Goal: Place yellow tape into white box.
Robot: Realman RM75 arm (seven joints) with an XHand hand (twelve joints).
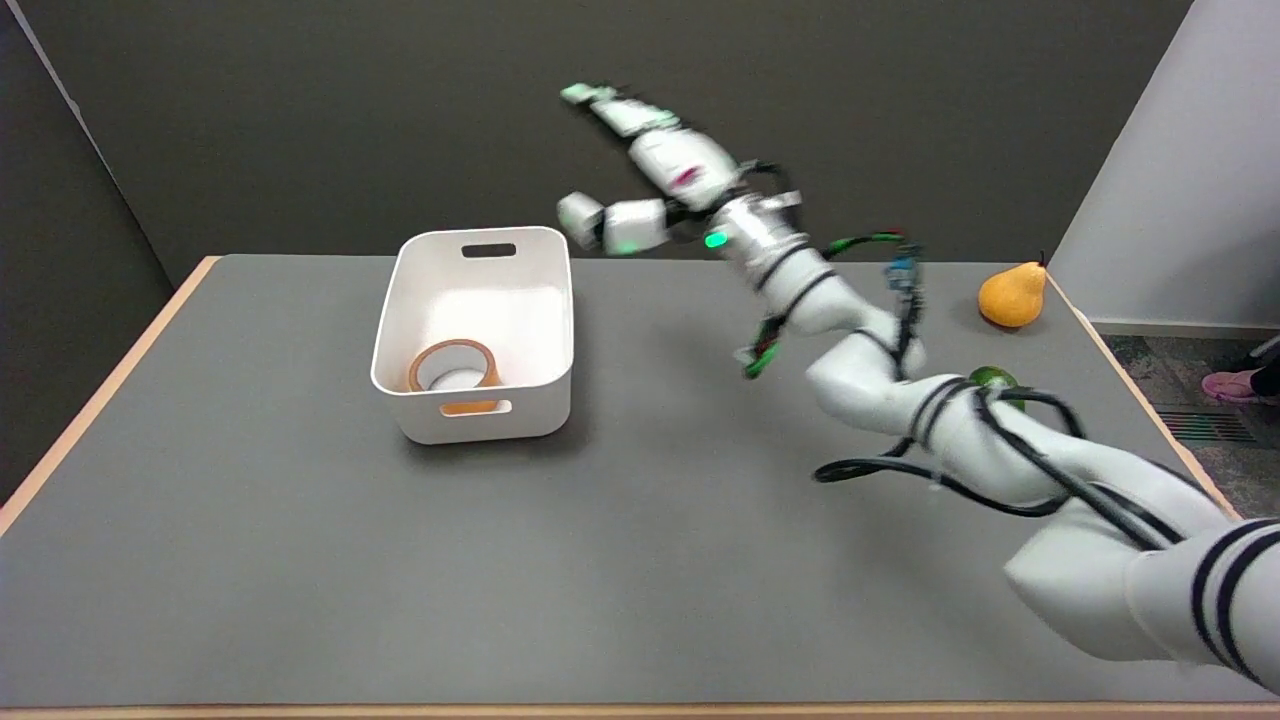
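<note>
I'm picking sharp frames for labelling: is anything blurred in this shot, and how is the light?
Head view: the right hand is motion-blurred, its fingers smeared against the dark wall; the white box, yellow tape and pear are sharp. Lighting is soft and even, with a faint shadow beside the box and no glare.

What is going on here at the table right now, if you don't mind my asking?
The yellow tape lies flat inside the white box, near its front wall. The robot's right hand is raised in the air to the right of the box, fingers spread and holding nothing. A pear sits at the table's far right.
</note>
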